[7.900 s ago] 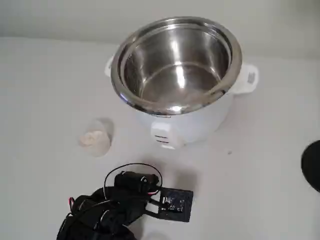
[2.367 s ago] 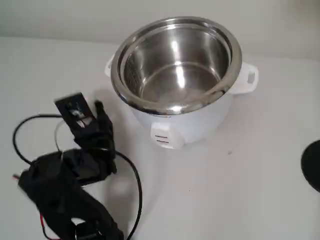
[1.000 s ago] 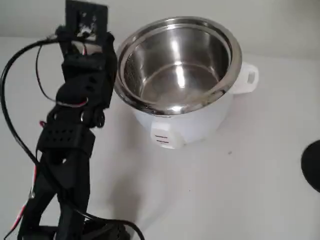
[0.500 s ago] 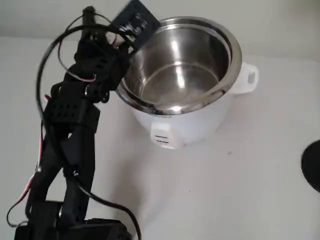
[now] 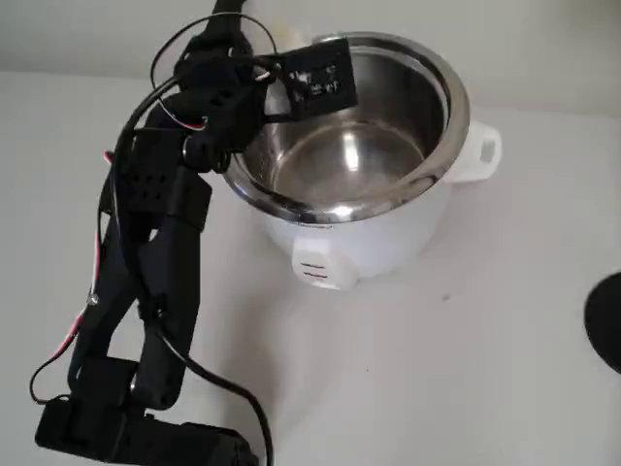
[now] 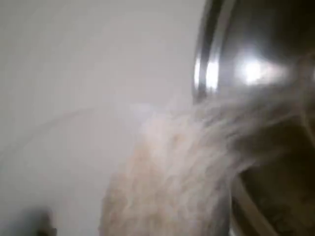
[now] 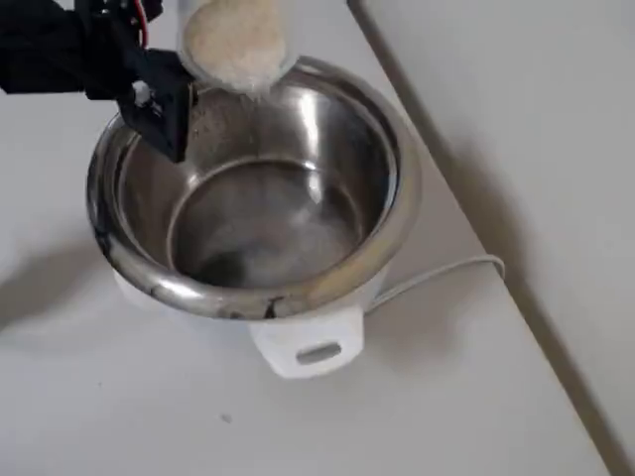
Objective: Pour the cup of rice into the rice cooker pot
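The gripper (image 7: 203, 45) is up over the far-left rim of the rice cooker pot (image 7: 392, 213) in the overhead view, clamped on the cup (image 7: 233, 40), and the cup is tipped with its mouth towards the bowl. Here comes the pour! The rice (image 7: 236, 45) sits as a pale mass at the cup's lip, and grains look to be spilling off the lower edge. The wrist view backs that up: a blurred whitish stream of rice (image 6: 197, 142) runs across the steel rim of the pot (image 6: 209, 64) and into the shiny interior. From the fixed view, the black arm (image 5: 155, 252) reaches in from the top left, its head over the pot's left edge. The pot (image 5: 456, 107) rests in its white cooker body (image 5: 359, 243) on the pale table (image 5: 485, 369).

So the pouring step is under way, by my reading. Next it calls for more tilt, keeping the cup's mouth inside the rim, until the cup runs empty.
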You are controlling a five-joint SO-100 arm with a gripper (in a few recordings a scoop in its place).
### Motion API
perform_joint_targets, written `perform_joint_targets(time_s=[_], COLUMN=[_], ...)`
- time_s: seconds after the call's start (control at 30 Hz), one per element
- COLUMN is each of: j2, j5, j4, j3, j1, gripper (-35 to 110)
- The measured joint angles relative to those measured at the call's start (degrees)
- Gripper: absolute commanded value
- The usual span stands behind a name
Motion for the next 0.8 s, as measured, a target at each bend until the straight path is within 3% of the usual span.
perform_joint_targets(time_s=[0.8], j2=[-1.8], j5=[24.3], j4=[6.9], j3=[-8.3], j1=[-0.9], gripper=[14])
